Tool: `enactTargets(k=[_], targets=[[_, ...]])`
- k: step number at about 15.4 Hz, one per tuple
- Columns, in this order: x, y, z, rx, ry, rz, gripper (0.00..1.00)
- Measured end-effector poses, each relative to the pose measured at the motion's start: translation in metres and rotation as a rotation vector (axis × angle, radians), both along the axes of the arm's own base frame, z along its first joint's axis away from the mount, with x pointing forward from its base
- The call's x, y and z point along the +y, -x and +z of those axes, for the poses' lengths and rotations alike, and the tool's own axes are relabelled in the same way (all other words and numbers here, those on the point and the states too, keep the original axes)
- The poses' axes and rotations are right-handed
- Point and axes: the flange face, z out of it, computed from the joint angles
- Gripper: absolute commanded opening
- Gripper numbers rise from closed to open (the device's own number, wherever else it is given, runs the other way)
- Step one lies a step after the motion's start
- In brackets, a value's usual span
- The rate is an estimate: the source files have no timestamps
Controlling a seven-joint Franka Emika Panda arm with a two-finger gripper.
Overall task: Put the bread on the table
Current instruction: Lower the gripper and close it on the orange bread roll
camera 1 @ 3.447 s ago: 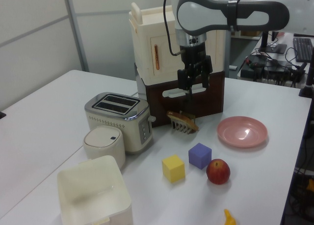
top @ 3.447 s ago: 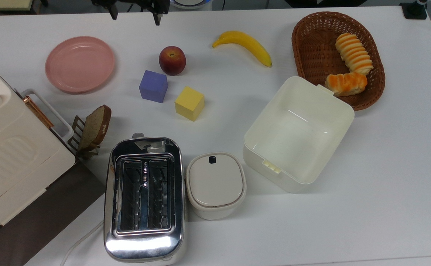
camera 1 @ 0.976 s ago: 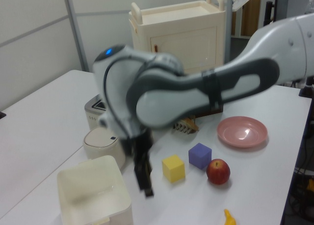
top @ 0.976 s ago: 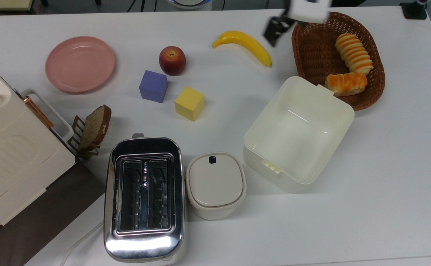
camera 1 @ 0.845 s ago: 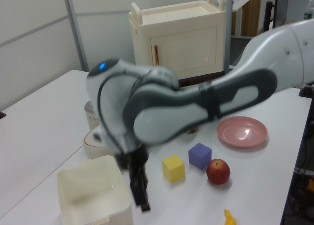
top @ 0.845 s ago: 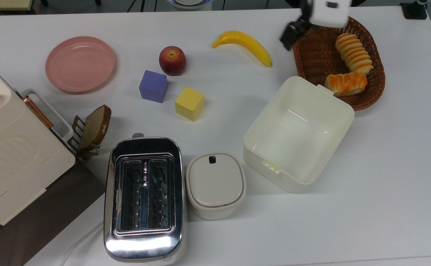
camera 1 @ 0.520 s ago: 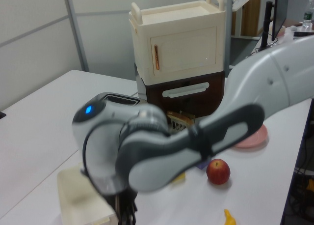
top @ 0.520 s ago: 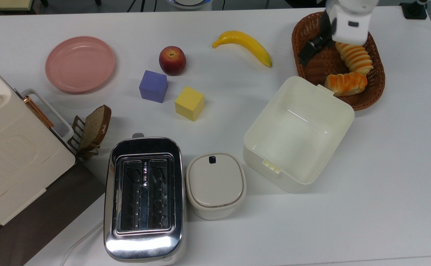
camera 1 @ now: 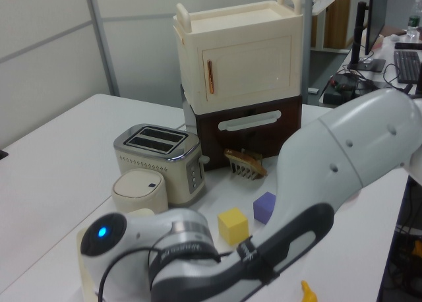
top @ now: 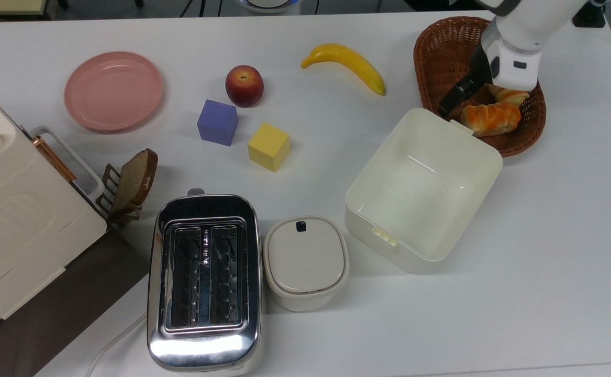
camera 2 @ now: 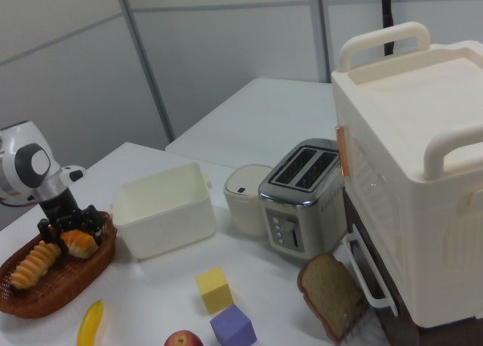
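The short, stubby bread roll with a deep orange top and pale cream sides (top: pixel 491 119) lies inside the oval brown wicker basket (top: pixel 444 50), at the basket end nearest the open cream plastic box (top: pixel 423 191). A longer, paler ridged roll (camera 2: pixel 32 264) lies in the same basket, beside it. The robot's black two-finger hand (camera 2: pixel 69 223) is down in the basket right at the stubby roll; in the right view its fingers seem to stand on either side of the roll's end, spread and not yet pinching it.

My judgement is that the step in hand is the grasp: reaching into the basket to take the stubby roll, with nothing yet lifted. The next move calls for a firm grip across the roll's width, clear of the ridged roll, then a lift high enough to pass the basket's rim, and a set-down on a bare patch of the large white table (top: pixel 546 251) beside the basket, away from the cream box.
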Motion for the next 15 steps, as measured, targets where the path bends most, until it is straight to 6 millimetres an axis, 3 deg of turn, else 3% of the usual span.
enactTargets(k=[2, 4, 8, 10, 13, 15], targets=[[0.008, 0.002, -0.009, -0.014, 0.004, -0.007, 0.82], [0.013, 0.003, -0.015, -0.037, 0.011, -0.024, 0.74], [0.031, 0.014, -0.032, -0.073, 0.054, -0.023, 0.17], [0.035, 0.016, -0.041, -0.081, 0.065, -0.023, 0.00], [0.037, 0.012, -0.033, -0.097, 0.055, -0.030, 0.00], [0.036, 0.005, -0.012, -0.127, 0.034, -0.043, 0.00]])
